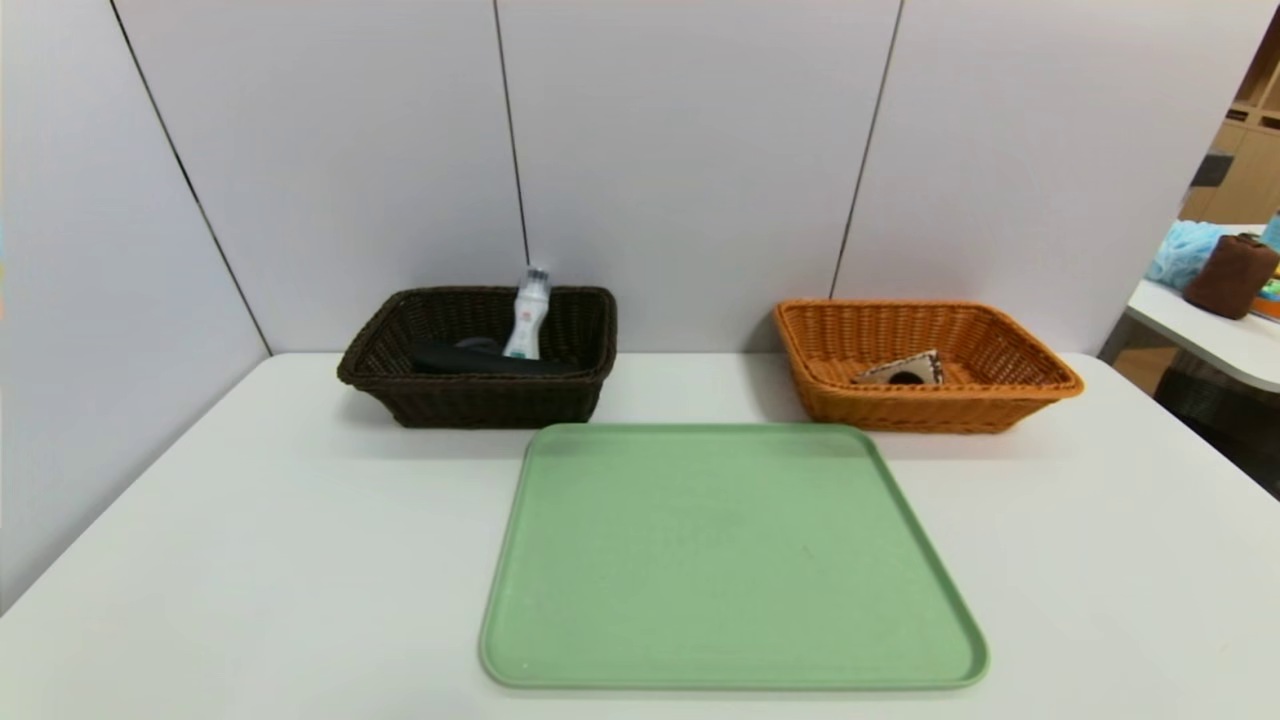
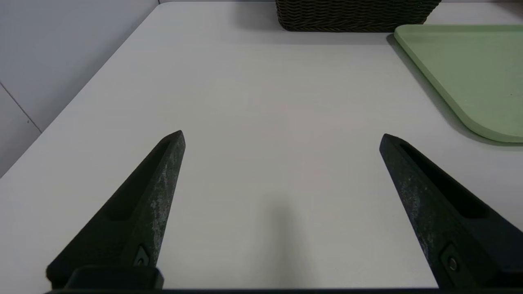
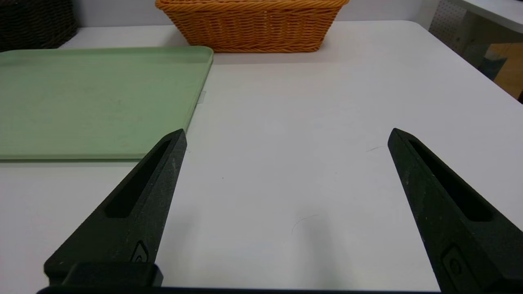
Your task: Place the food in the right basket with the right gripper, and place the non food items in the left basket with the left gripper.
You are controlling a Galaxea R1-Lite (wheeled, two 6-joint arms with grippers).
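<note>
The dark brown left basket (image 1: 400, 385) stands at the back left and holds a white bottle (image 1: 526, 318) and a flat black item (image 1: 470, 360). At the back right, the orange right basket (image 1: 1030, 375) holds a small food packet (image 1: 902, 370). Neither arm shows in the head view. My left gripper (image 2: 282, 136) is open over bare table, left of the green tray, with the dark basket (image 2: 351, 16) far ahead. Over bare table right of the tray, my right gripper (image 3: 287, 134) is open too, facing the orange basket (image 3: 253, 28). Nothing lies between either pair of fingers.
A green tray (image 1: 540, 480) lies bare in the middle of the white table (image 1: 250, 520), in front of both baskets. Grey wall panels close the back and left. Another table with a brown roll (image 1: 1230, 275) stands off to the right.
</note>
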